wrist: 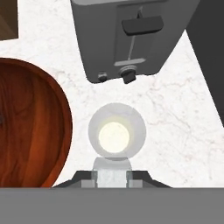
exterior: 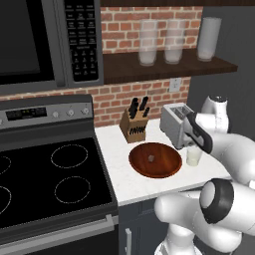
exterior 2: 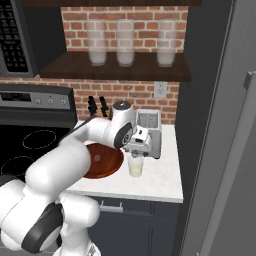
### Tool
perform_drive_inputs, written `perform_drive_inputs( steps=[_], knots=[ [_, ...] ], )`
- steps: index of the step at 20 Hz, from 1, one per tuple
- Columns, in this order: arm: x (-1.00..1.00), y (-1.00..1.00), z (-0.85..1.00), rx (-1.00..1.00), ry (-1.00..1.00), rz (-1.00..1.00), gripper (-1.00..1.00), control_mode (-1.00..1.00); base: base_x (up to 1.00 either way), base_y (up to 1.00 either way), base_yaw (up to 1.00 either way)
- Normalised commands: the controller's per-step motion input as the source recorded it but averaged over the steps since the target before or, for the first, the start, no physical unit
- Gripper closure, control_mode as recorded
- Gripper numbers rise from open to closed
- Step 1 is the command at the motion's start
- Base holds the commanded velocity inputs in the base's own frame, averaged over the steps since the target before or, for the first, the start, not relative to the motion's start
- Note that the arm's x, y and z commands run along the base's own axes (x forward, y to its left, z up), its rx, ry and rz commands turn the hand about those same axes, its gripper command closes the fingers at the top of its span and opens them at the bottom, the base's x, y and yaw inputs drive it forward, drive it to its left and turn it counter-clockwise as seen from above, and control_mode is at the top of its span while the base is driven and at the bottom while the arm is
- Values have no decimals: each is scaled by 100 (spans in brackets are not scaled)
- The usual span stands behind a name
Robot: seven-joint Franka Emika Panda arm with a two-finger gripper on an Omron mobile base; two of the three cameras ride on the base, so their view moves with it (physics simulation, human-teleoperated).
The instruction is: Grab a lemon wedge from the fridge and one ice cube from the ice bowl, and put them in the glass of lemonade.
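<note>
The glass of lemonade [wrist: 117,135] stands on the white counter between the ice bowl [wrist: 30,131] and the toaster, holding pale liquid. My gripper [wrist: 113,177] hangs straight above the glass [exterior 2: 135,166], shut on a small whitish ice cube [wrist: 113,174] between its tips. Left of the glass [exterior: 193,157] lies the reddish-brown wooden ice bowl [exterior: 167,162], with one more small cube [exterior: 151,158] lying inside. At the right stands the dark grey fridge [exterior 2: 210,100] with its long light handle [exterior 2: 240,150]. The lemon wedge is out of view.
A grey toaster [exterior 2: 148,131] stands just behind the glass, close to my hand. A knife block [exterior: 134,124] sits behind the bowl. The black stove [exterior: 45,174] is to the left, and frosted jars [exterior: 174,42] line the shelf above.
</note>
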Motion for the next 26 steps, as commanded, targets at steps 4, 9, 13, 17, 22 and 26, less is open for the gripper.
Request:
perform_drive_inputs(
  steps=[4,9,13,17,22,26],
  knots=[
    [3,-20,0,4,0,0,100,-100,0,0,0],
    [6,-1,0,1,0,0,100,-100,0,0,0],
    [6,0,-14,0,0,0,100,-100,0,0,0],
    [7,0,-20,0,0,0,100,-100,0,0,0],
    [18,0,-31,0,0,0,100,-100,0,0,0],
    [27,0,-13,0,-2,0,100,-100,0,0,0]
  ],
)
